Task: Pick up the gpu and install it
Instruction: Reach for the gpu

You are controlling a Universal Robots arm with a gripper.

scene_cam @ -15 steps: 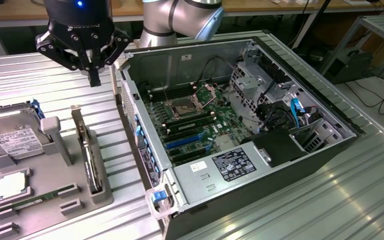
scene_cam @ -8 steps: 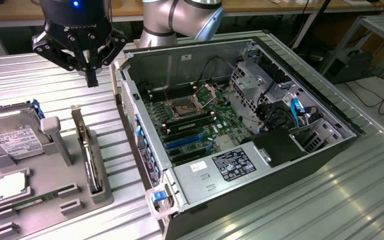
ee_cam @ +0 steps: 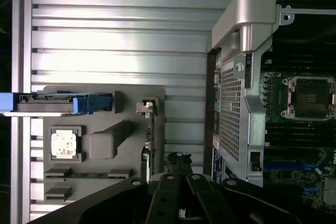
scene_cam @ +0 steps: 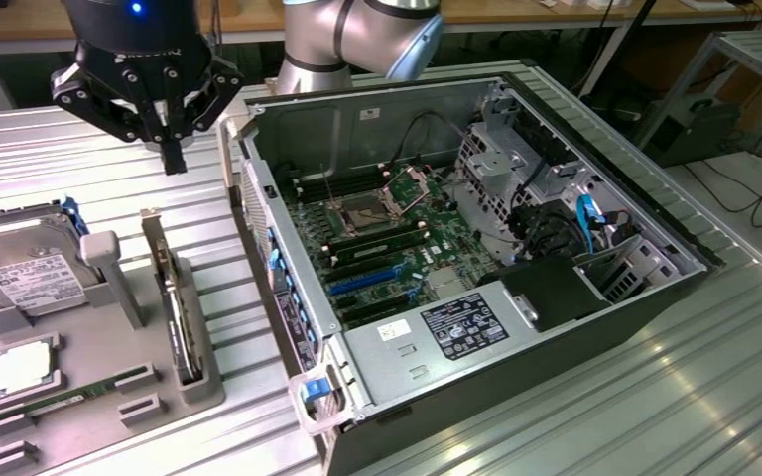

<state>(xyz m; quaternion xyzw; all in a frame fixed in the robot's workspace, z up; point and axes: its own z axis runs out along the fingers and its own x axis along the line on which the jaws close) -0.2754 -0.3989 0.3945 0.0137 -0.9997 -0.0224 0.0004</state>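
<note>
Closed gripper (scene_cam: 174,164) hovers above the gpu (scene_cam: 166,278), edge-on, faces hidden

No text can be read in either view.
- White label (scene_cam: 32,282) on hard drive (scene_cam: 4,243): printed lines, too small to read.
- Black label (scene_cam: 464,325) with white print inside computer case (scene_cam: 354,129): illegible.
- Small white sticker (scene_cam: 395,332) just beside it: illegible.

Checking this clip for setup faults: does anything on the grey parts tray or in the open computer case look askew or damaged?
Nothing stands out. The thin dark gpu card stands on edge in its slot of the grey plastic tray, and the shut black gripper hangs above it, holding nothing.
</note>
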